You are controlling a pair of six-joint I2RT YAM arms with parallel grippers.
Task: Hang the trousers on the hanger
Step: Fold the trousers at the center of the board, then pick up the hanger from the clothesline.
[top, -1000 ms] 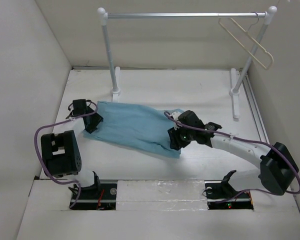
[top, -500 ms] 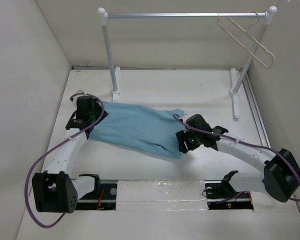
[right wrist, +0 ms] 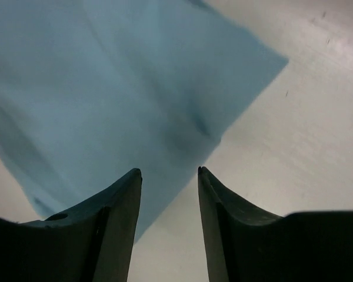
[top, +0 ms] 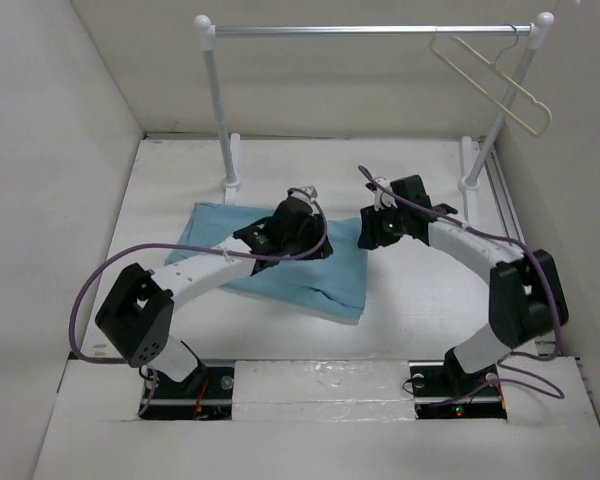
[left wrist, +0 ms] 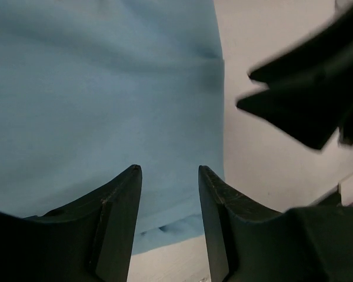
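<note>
The left gripper [left wrist: 169, 170] has its two dark fingers [left wrist: 117, 217] parted, with nothing between them. In its own wrist view, sky-blue cloth shows through the gap. That view puts the right-hand edge of the trousers [left wrist: 106, 88] just past the right finger, with bare white table [left wrist: 253, 170] beyond. A blurred dark part of the right arm [left wrist: 306, 100] crosses the upper right corner. The overhead view cannot show the gap between these fingers, because the wrist housing covers it. It shows only the left gripper [top: 315, 243] poised over the right half of the garment.

The right gripper [right wrist: 168, 171] is likewise spread and holds nothing. Its wrist camera looks down on a pointed corner of the trousers [right wrist: 165, 76]. Cloth lies under the left finger and table [right wrist: 306, 147] under the right. From overhead the right gripper [top: 372, 232] sits just beside the cloth's far right corner, near the left one.

Only the overhead camera takes in the whole scene. The trousers [top: 310, 285] lie flat on the table [top: 420, 300], left of centre, in front of the clothes rail [top: 370, 30]. The hanger [top: 495, 80] hangs tilted by its hook at the rail's right end, well apart from the cloth.
</note>
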